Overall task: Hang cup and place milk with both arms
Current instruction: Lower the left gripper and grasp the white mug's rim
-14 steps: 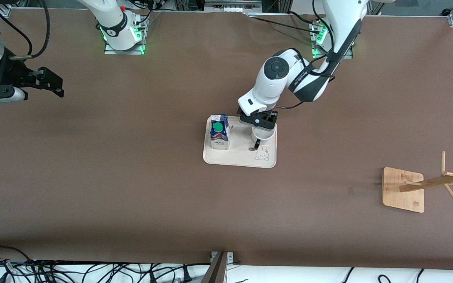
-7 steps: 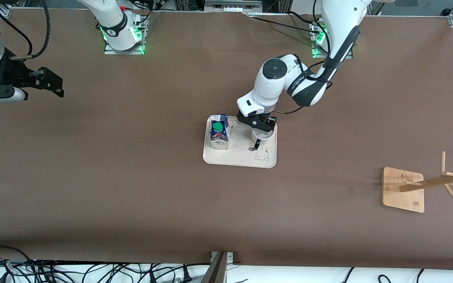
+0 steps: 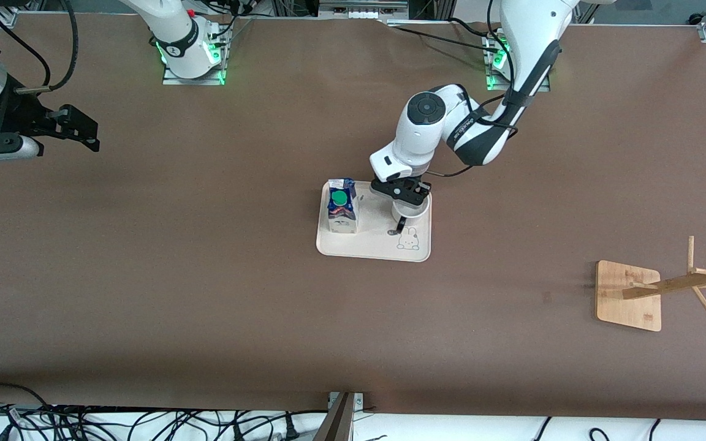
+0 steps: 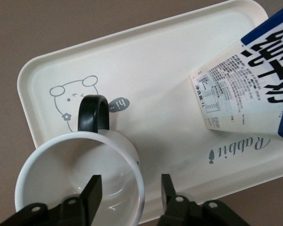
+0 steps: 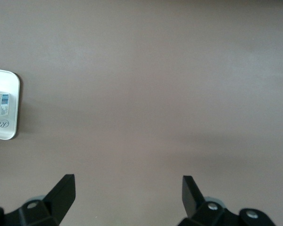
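The white cup point(image 3: 412, 212) stands upright on a cream tray point(image 3: 377, 246), its black handle point(image 4: 93, 112) pointing toward the front camera. The milk point(image 3: 342, 208) stands on the same tray, beside the cup toward the right arm's end. My left gripper point(image 3: 403, 195) is open, low over the cup. In the left wrist view one finger point(image 4: 93, 190) is inside the cup point(image 4: 61, 160) and the other finger point(image 4: 167, 188) is outside, so the fingers straddle the rim; the gripper's midpoint point(image 4: 130, 190) lies on the rim. My right gripper point(image 3: 80, 131) is open and empty, waiting at its own end of the table.
A wooden cup rack point(image 3: 665, 286) with pegs stands at the left arm's end, nearer the front camera. The tray has a rabbit print point(image 3: 409, 239). The right wrist view shows bare table, a tray corner point(image 5: 4, 129) and an open gripper point(image 5: 127, 188).
My left arm's wrist has shifted slightly and the gripper has settled a little closer around the cup's rim. The cup, milk and right arm have not moved.
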### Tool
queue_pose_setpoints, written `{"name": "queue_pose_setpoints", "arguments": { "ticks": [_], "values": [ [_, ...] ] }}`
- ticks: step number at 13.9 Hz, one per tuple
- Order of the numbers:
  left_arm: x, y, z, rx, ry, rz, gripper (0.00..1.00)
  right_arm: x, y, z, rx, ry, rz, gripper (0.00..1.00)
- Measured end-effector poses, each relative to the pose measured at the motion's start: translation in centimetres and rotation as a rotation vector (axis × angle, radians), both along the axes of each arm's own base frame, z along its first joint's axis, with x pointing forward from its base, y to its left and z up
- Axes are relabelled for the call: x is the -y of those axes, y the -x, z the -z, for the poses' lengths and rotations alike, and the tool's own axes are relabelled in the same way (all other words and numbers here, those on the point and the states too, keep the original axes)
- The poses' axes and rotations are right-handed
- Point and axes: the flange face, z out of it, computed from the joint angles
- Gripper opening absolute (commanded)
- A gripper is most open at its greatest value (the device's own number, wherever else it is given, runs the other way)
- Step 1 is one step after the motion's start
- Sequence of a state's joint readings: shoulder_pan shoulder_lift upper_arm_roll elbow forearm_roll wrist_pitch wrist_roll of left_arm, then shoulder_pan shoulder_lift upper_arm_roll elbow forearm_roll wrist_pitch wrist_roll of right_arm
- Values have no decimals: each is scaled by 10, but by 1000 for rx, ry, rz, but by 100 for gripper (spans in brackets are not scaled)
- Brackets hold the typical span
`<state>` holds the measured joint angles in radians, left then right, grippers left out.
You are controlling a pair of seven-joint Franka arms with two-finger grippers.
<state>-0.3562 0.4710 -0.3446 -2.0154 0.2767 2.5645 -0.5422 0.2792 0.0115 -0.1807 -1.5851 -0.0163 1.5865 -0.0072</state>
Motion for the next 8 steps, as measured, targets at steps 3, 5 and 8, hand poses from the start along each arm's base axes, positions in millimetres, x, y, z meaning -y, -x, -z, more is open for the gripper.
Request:
{"name": "queue_pose_setpoints", "arguments": {
  "ticks": [3, 5, 8],
  "values": [
    [0, 1, 1, -8, -9, 1, 0, 0, 0, 0, 0, 0, 0, 100],
    [1, 0, -2, -3, -7, 0, 0, 0, 0, 0, 0, 0, 0, 100],
    [3, -2, -7, 4, -1, 0, 0, 0, 0, 0, 0, 0, 0, 100]
  ]
}}
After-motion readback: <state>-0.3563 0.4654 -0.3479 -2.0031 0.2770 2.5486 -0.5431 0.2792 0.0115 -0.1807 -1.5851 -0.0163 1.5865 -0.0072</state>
